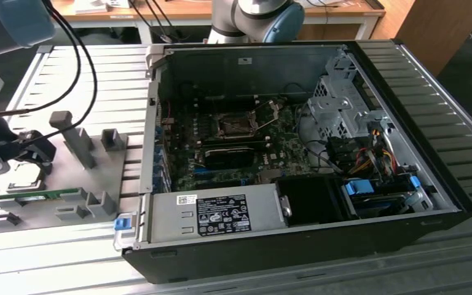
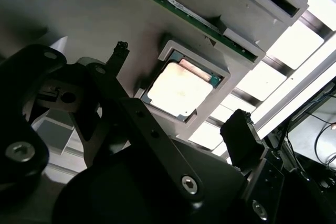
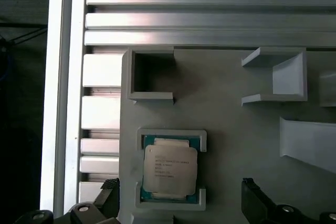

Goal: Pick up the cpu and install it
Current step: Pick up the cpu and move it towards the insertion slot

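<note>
The cpu (image 3: 170,169) lies flat, silver lid upward, inside a low grey nest (image 3: 157,132) on the fixture plate (image 1: 133,169). This is at the exterior view's left, well apart from the open computer case (image 1: 302,246). The cpu is almost square, it seems slightly longer one way, and its edges run parallel to the plate's edges. The hand (image 3: 179,186) hangs over it with the fingers (image 3: 108,186) apart, one beyond each longer edge, not touching it. A long green memory stick (image 2: 181,8) lies in its own holders just beside the nest, along one side of it. Grey fixture blocks (image 3: 151,97) stand near on the plate, and a tall post (image 1: 74,138) rises between the hand and the case. The plate rests on a slatted metal worktop (image 1: 457,141).
</note>
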Robot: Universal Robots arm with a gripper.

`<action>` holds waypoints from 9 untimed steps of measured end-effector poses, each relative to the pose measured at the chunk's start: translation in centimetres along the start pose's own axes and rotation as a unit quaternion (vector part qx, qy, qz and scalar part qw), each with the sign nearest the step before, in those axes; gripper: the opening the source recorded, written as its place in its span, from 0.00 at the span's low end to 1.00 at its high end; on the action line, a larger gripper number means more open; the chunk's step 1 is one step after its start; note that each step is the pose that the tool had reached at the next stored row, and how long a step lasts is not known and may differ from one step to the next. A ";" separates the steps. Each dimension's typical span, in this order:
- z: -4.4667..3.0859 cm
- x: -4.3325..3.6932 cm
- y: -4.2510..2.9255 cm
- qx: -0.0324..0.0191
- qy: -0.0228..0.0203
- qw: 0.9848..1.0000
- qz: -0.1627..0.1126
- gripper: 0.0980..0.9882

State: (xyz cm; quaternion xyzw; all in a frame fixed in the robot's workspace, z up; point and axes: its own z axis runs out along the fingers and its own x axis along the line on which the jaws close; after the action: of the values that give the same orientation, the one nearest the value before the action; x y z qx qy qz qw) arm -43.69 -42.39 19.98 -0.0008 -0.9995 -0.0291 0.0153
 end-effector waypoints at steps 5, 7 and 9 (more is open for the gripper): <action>0.36 0.22 0.04 0.000 0.000 1.000 0.002 1.00; 0.44 0.25 0.06 0.000 0.000 1.000 0.002 1.00; 0.49 0.25 0.10 0.000 0.000 1.000 0.002 1.00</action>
State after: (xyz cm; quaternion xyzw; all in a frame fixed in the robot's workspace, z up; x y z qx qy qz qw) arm -43.95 -42.26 19.51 -0.0028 -0.9995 -0.0291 0.0155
